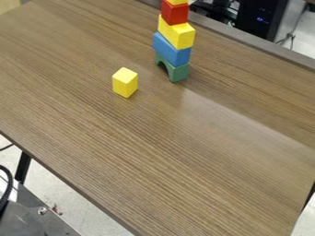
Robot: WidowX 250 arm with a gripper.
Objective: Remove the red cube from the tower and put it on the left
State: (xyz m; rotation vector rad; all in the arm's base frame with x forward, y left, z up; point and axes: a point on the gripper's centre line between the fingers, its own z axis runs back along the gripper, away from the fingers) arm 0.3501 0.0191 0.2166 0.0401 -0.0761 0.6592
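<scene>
The red cube (pixel 175 13) is high in a tower near the table's far edge, at the top of the view. Directly above it is a yellow piece (pixel 177 2), cut off by the view's top edge. Under the red cube lies a yellow block (pixel 177 34), then a blue block (pixel 172 50), and a green arch (pixel 177 72) forms the base on the brown wooden table (pixel 166 152).
A loose yellow block (pixel 125 82) stands on the table to the left of the tower's base, apart from it. Behind the far edge are a black computer case (pixel 261 17) and cables. A dark grey metal surface (pixel 37 219) is beyond the table at lower left.
</scene>
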